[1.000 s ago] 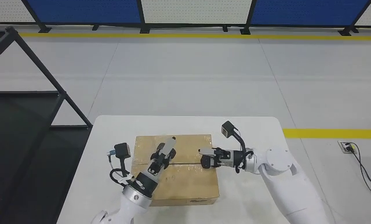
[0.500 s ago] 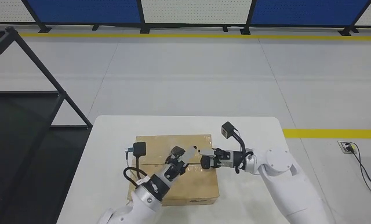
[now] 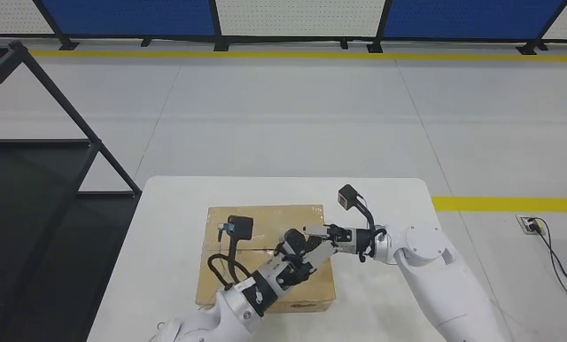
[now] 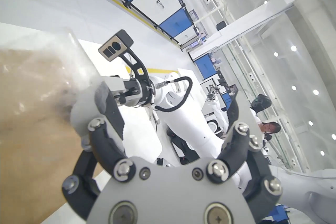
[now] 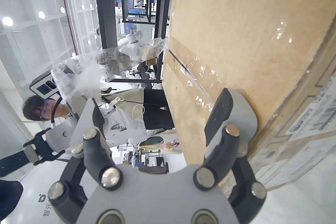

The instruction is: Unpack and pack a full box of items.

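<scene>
A closed cardboard box (image 3: pixel 266 222) sits on the white table, its top seam covered with shiny clear tape. My left gripper (image 3: pixel 297 251) hovers open over the box's right half, and its wrist view shows the fingers spread wide (image 4: pixel 169 101) beside the box top (image 4: pixel 26 117). My right gripper (image 3: pixel 314 240) is at the box's right edge, open (image 5: pixel 157 101), with one finger over the box top (image 5: pixel 236 25). A crumpled strip of clear tape (image 5: pixel 84 70) stands up from the seam between the two grippers. Whether the tape (image 4: pixel 81 64) touches a finger, I cannot tell.
The table (image 3: pixel 168 218) has bare surface to the left of the box and behind it. A black metal rack (image 3: pixel 44 209) stands off the table's left side. The two grippers are very close together over the box's right edge.
My left arm has swung to the right across the box top, ending close to the right gripper. The right gripper has stayed at the box's right edge.
</scene>
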